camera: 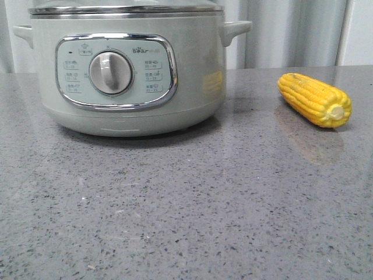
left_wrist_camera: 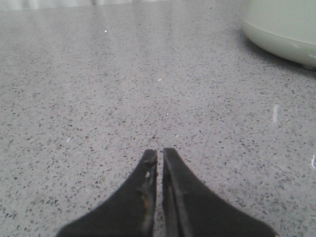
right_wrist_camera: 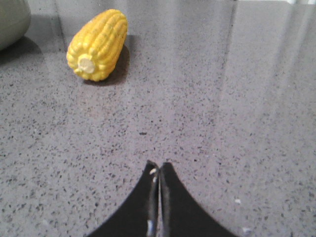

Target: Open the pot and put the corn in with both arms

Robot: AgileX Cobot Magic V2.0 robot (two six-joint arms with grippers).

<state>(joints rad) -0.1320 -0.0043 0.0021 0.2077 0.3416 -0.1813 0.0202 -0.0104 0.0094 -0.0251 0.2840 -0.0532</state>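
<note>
The left pincer is pressed nearly closed, empty, over speckled grey tabletop. The smooth, round pale-green pot stands at the tabletop's far left, lid on. The knobbly yellow corn lies toward the far right. The right pincer is likewise closed and empty. The rounded cob could roll if nudged off-centre.

The left gripper hangs low over a speckled grey countertop, its two dark fingers pressed almost together with only a thin slit between them and nothing held. Ahead of the fingertips and off to one side, well apart, curves the pale green base of the pot.
</note>
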